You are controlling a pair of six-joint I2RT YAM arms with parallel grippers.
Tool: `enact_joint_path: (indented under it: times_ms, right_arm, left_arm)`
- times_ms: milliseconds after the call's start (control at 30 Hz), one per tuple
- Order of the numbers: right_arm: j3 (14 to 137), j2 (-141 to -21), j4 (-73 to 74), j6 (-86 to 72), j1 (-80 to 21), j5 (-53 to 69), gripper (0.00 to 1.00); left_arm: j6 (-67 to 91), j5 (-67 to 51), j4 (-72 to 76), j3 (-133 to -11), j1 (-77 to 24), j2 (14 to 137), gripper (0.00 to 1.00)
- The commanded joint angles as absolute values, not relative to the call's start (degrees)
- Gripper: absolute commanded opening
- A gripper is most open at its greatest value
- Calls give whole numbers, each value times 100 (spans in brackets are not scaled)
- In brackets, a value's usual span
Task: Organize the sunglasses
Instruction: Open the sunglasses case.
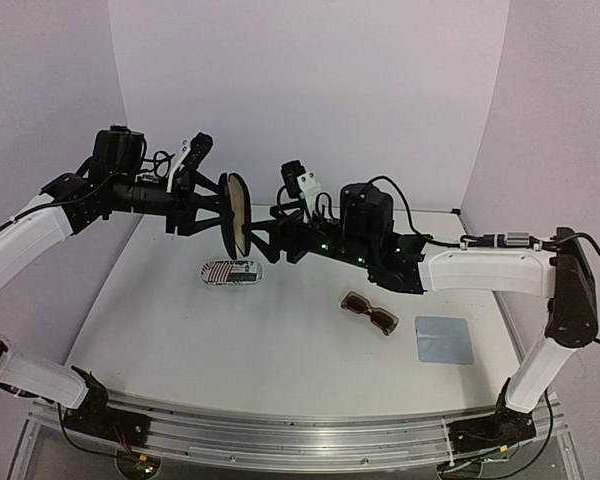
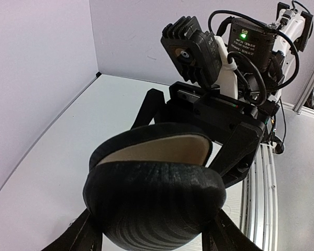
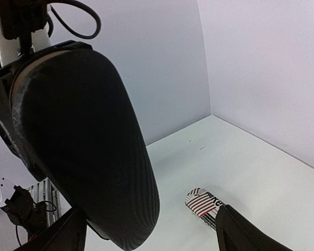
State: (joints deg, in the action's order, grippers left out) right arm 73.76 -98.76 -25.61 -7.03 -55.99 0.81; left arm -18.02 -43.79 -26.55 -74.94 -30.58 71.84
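My left gripper (image 1: 226, 214) is shut on a black oval glasses case (image 1: 237, 213), held in the air above the back of the table. The case (image 2: 154, 193) is ajar and shows a beige lining. Reaching in from the right, my right gripper (image 1: 261, 232) stands open, its jaws spread wide beside the case (image 3: 83, 141) with one finger close against it. A pair of chunky brown sunglasses (image 1: 369, 313) lies folded on the table (image 1: 280, 350), right of centre, away from both grippers.
A white striped glasses case (image 1: 231, 271) lies shut on the table below the raised black case; it also shows in the right wrist view as the striped case (image 3: 203, 203). A square light-blue cloth (image 1: 444, 339) lies at the right. White walls close in the back and sides.
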Motion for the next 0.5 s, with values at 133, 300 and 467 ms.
enact_joint_path:
  times_ms: [133, 300, 467]
  right_arm:
    - [7628, -10043, -2318, -905, -5149, -1988, 86]
    - [7671, -10155, -2294, -839, -4980, -1452, 86]
    - [7663, -10135, -2465, -293, -4952, 521, 87]
  left_arm:
    - [-1653, -5949, -3154, -7803, -3270, 7069, 0]
    - [-1662, -6079, -3232, -7804, -3276, 7058, 0]
    - [-1572, -5947, -3171, -7774, -3270, 7050, 0]
